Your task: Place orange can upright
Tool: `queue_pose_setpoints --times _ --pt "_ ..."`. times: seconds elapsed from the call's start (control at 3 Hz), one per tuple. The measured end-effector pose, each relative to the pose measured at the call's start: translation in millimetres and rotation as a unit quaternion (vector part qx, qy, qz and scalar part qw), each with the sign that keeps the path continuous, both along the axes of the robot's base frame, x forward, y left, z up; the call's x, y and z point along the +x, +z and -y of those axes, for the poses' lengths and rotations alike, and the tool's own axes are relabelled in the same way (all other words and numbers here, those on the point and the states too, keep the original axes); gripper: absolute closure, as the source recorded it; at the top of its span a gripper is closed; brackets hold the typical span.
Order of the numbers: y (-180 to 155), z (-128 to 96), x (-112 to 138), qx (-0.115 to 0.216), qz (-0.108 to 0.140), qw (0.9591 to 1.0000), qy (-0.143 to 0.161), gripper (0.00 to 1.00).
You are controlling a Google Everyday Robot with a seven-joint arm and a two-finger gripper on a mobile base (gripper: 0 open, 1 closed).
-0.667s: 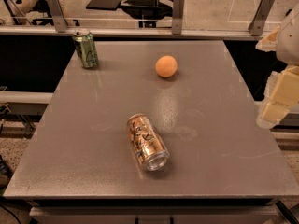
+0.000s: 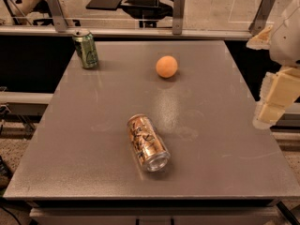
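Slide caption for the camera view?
Tipped-over orange can on grey table; gripper hangs beside its right edge.

The orange can (image 2: 147, 143) is shiny copper-toned metal with a bright silver end, and the green can (image 2: 86, 49) is glossy metal too. The table (image 2: 93, 139) top is smooth grey with a dull sheen, and the orange ball (image 2: 166, 66) is matt. The gripper (image 2: 265, 115), by the table's right edge, looks like matt cream plastic.
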State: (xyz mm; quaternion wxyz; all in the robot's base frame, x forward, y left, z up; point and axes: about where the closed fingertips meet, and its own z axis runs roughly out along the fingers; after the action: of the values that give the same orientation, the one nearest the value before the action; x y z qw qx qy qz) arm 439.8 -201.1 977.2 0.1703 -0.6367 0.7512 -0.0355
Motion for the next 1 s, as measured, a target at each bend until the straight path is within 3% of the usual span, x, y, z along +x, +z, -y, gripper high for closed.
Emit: queue_pose_setpoints --times 0.33,0.67,1.0 --pt "-7 -41 9 0.010 0.019 0.9944 0.104 0.00" --pt "-11 -74 12 0.008 0.030 0.9789 0.202 0.00" --pt "-19 -110 15 -0.007 0.024 0.9534 0.301 0.00"
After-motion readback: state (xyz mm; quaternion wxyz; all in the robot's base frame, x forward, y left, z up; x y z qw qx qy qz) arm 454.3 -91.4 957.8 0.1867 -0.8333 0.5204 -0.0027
